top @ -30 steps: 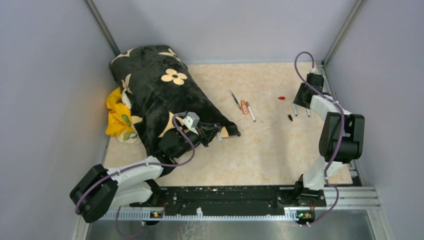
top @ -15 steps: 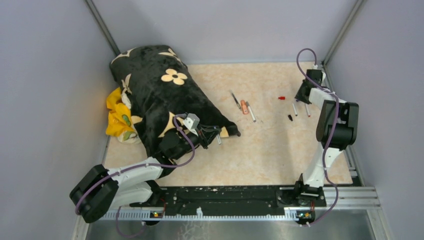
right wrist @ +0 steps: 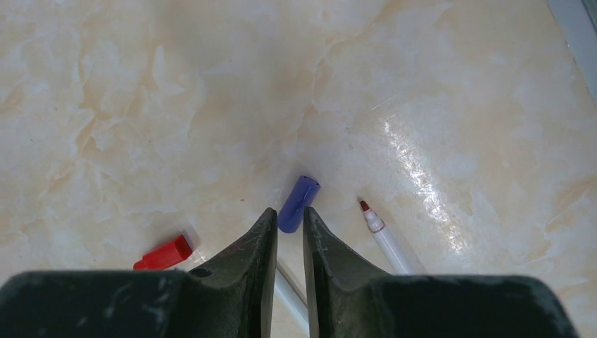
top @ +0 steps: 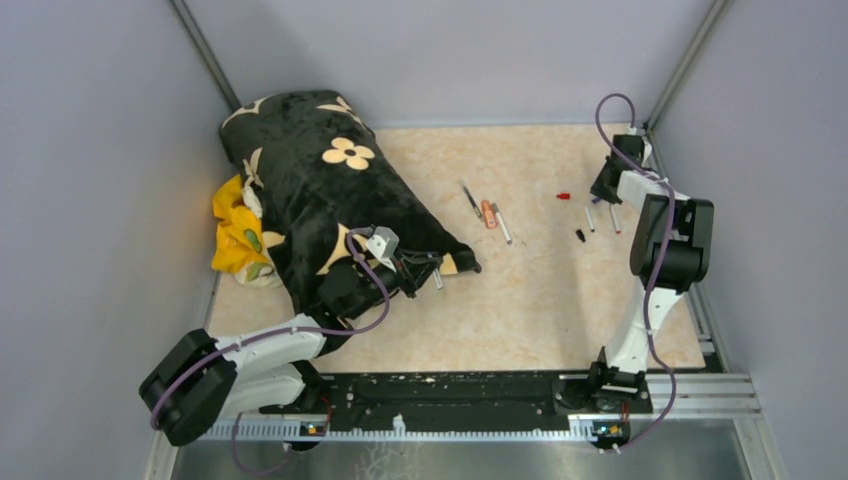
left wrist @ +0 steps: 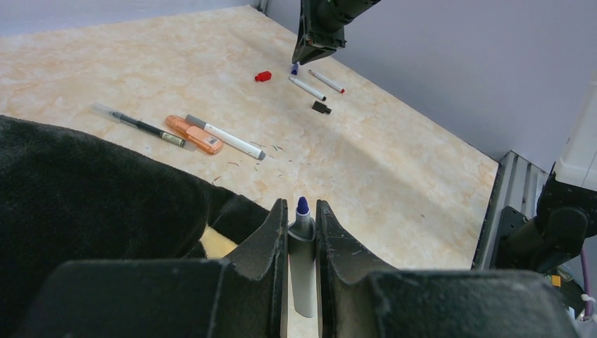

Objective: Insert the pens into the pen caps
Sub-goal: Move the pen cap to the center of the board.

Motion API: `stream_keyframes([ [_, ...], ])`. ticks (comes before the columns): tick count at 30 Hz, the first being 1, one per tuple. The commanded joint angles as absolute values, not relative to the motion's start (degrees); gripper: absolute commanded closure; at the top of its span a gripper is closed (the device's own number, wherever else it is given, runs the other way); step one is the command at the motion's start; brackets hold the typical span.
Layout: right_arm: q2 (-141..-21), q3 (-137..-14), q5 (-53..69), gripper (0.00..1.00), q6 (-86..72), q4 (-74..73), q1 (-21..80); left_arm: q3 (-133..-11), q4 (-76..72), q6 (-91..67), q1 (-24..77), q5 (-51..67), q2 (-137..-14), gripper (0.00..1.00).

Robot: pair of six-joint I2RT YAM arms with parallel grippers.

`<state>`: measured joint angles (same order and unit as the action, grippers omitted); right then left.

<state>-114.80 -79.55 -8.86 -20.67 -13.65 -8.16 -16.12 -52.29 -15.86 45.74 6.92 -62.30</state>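
Note:
My left gripper (left wrist: 301, 211) is shut on a white-barrelled marker (left wrist: 304, 260) with a bare blue tip, held over the blanket's edge (top: 437, 270). My right gripper (right wrist: 289, 220) is at the far right (top: 601, 195), its fingertips parted around the near end of a purple cap (right wrist: 298, 203) that lies on the table. Beside it lie a red cap (right wrist: 163, 253), a red-tipped white marker (right wrist: 386, 239) and another white marker (top: 589, 218). A black cap (top: 580, 236) lies nearer. A thin dark pen (top: 470, 200), an orange marker (top: 488, 214) and a white marker (top: 501, 224) lie mid-table.
A black blanket with cream flowers (top: 320, 190) covers the left of the table, over a yellow cloth (top: 238, 235). Grey walls close in the back and both sides. A metal rail (top: 700, 320) runs along the near edge.
My right wrist has swung toward the far right corner and settled over the purple cap. My left arm and its marker have not moved.

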Motion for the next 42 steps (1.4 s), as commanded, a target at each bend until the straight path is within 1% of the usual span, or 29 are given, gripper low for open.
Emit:
stream_keyframes([
  [1, -115.5, -82.4, -7.3, 0.81, -23.1, -15.7, -9.1, -15.6, -52.4, -16.3, 45.6, 7.7, -62.1, 1.00],
  [6, -114.9, -81.4, -3.9, 0.80, -24.5, -15.6, -9.5, -15.6, -52.1, -16.4, 45.5, 7.8, -62.0, 1.00],
  [9, -114.3, -81.0, -4.2, 0.78, -24.4, -14.4, -9.5, -15.7, -52.0, -16.5, 45.5, 7.8, -62.1, 1.00],
  [19, -114.8, -82.2, -8.7, 0.66, -25.5, -15.0, -9.6, -16.7, -51.3, -16.7, 45.5, 8.3, -62.7, 1.00],
  [23, -116.2, -84.4, -8.3, 0.63, -25.2, -17.0, -9.8, -16.9, -50.7, -16.7, 45.5, 8.3, -62.5, 1.00],
  [27, -117.3, -86.4, -7.7, 0.54, -24.1, -18.6, -10.1, -17.3, -49.9, -16.5, 45.6, 8.1, -62.1, 1.00],
  [30, -118.0, -87.6, -6.0, 0.52, -23.5, -19.6, -10.6, -17.4, -49.5, -16.5, 45.5, 7.9, -61.9, 1.00],
  [35, -118.5, -88.6, -4.3, 0.44, -22.2, -20.8, -11.0, -17.6, -49.3, -16.7, 45.6, 8.1, -62.0, 1.00],
  [40, -118.2, -89.0, -4.0, 0.42, -21.6, -22.1, -11.0, -17.5, -48.8, -16.9, 45.5, 8.0, -61.6, 1.00],
  [41, -118.3, -89.0, -3.7, 0.45, -21.1, -22.2, -11.0, -17.5, -48.8, -17.0, 45.5, 8.0, -61.6, 1.00],
  [42, -118.4, -89.2, -3.3, 0.50, -20.6, -22.3, -11.0, -17.5, -48.8, -17.0, 45.6, 8.0, -61.5, 1.00],
])
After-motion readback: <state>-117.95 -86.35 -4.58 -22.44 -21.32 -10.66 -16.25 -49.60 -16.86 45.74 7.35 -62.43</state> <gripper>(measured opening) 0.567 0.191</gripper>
